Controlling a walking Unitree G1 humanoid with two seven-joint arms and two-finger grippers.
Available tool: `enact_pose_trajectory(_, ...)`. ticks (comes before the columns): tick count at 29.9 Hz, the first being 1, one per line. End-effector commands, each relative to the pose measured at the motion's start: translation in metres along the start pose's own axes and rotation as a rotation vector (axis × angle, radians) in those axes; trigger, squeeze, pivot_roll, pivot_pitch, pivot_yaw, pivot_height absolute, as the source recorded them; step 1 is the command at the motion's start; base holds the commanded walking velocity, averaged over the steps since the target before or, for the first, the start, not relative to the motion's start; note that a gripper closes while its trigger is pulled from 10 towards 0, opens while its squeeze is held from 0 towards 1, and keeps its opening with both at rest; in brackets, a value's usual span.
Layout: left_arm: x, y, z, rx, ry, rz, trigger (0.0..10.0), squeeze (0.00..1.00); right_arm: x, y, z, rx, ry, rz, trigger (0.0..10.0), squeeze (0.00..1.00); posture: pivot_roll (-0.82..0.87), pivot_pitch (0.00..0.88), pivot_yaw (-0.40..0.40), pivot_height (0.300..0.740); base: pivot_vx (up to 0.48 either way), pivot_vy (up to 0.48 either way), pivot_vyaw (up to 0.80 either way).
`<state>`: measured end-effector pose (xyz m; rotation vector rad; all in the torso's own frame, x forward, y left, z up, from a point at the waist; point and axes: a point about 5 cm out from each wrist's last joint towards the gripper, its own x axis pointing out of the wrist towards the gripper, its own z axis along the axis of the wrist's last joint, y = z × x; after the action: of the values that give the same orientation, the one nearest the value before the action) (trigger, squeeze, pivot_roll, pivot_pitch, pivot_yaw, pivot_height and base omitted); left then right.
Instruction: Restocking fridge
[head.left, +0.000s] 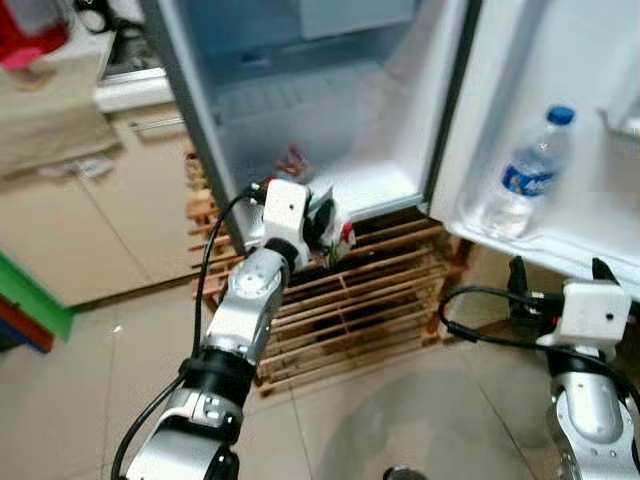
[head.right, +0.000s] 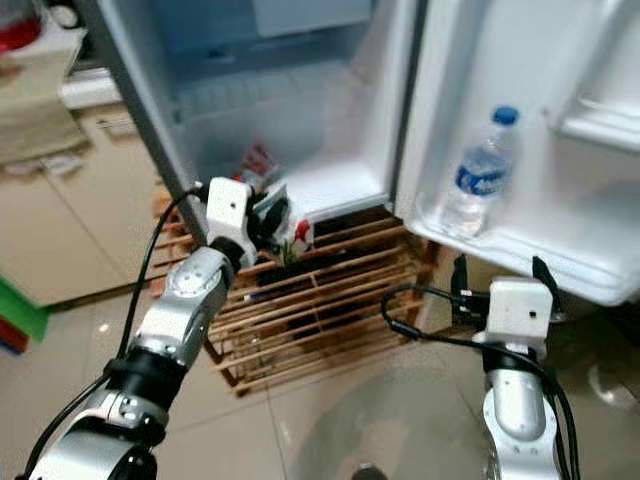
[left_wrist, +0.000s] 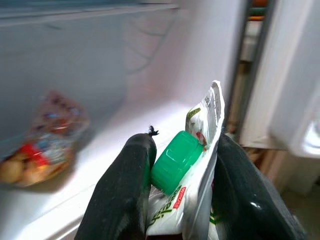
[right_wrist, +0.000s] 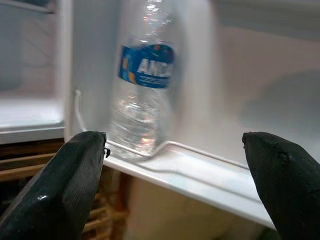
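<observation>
My left gripper (head.left: 322, 226) is shut on a white pouch with a green cap (left_wrist: 176, 161), held at the front edge of the open fridge's bottom shelf (head.left: 375, 190). A snack packet (head.left: 292, 160) lies further back on that shelf, also seen as the snack packet (left_wrist: 47, 137) in the left wrist view. A clear water bottle with a blue label (head.left: 524, 175) stands in the door rack (head.left: 560, 245). My right gripper (head.left: 560, 272) is open, just below and in front of that rack, with the water bottle (right_wrist: 145, 85) ahead of its fingers (right_wrist: 67, 185).
The fridge stands on a wooden slatted pallet (head.left: 360, 310). Its door (head.left: 560, 120) is swung open to the right. A beige counter (head.left: 60, 200) with a red object (head.left: 25, 40) stands at the left. Tiled floor (head.left: 400, 420) lies in front.
</observation>
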<state>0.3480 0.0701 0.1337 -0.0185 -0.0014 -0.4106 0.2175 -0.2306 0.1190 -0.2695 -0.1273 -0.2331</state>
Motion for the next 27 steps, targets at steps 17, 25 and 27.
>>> enact_pose_trajectory(17, 0.010, 0.001, 0.016, 0.126, -0.051, -0.025, 10.0, 0.00, 0.000, 0.013, -0.003, 0.042, 0.014, 0.068, 10.0, 0.00, -0.17, 0.000, 0.107, 0.740, 0.120, 0.314, 0.00)
enact_pose_trajectory(25, 0.005, 0.003, 0.012, 0.051, -0.072, -0.020, 10.0, 0.00, 0.001, 0.013, -0.008, 0.047, 0.038, 0.061, 10.0, 0.00, -0.16, 0.000, 0.109, 0.740, 0.114, -0.113, -0.48)
enact_pose_trajectory(27, 0.006, 0.001, 0.011, 0.051, -0.066, -0.010, 10.0, 0.00, 0.002, 0.013, -0.008, 0.048, 0.035, 0.060, 10.0, 0.00, -0.16, 0.000, 0.109, 0.740, 0.337, -0.337, 0.00)
